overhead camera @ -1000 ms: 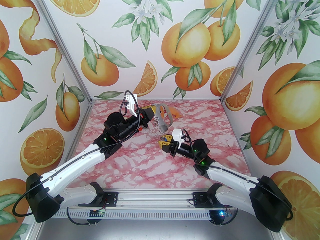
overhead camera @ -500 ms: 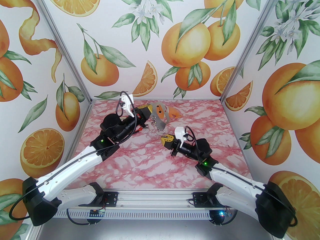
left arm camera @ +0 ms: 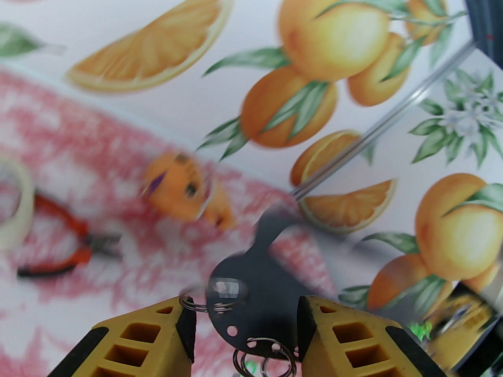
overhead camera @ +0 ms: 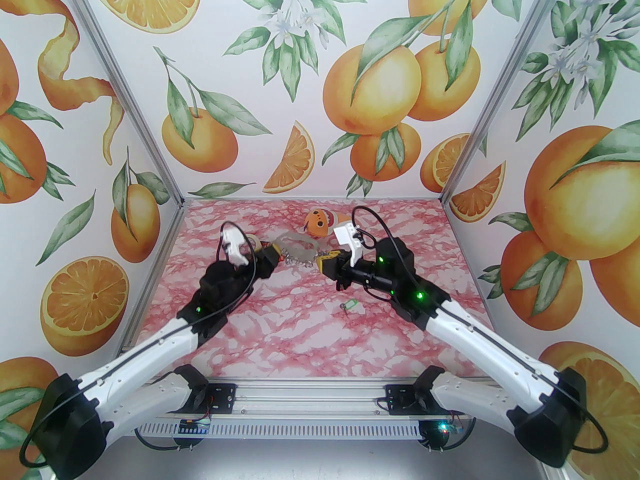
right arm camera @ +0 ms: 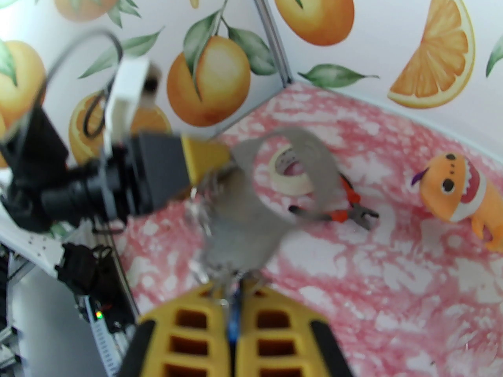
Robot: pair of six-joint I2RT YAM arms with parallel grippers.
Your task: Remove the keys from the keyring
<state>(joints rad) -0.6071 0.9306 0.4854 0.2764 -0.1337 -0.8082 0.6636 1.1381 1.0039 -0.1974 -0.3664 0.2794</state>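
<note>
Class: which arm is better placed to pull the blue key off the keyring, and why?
Right, probably: the right fingers are shut on the blue key at the keyring; the left fingers stand open around it.

A robotics lab cell: orange-print panels (overhead camera: pixel 350 93) on aluminium posts (overhead camera: pixel 477 135) are boxing in a marble-print tabletop (overhead camera: pixel 300 338), with two robot arms (overhead camera: pixel 150 348) sitting bolted at its near edge.

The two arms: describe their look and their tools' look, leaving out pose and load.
The left arm and right arm have white curved shells, black joint housings, looping black cables and small green lights. A white bracket sits on each wrist. The left tool and right tool have yellow hollow-celled fingers with black pads.
</note>
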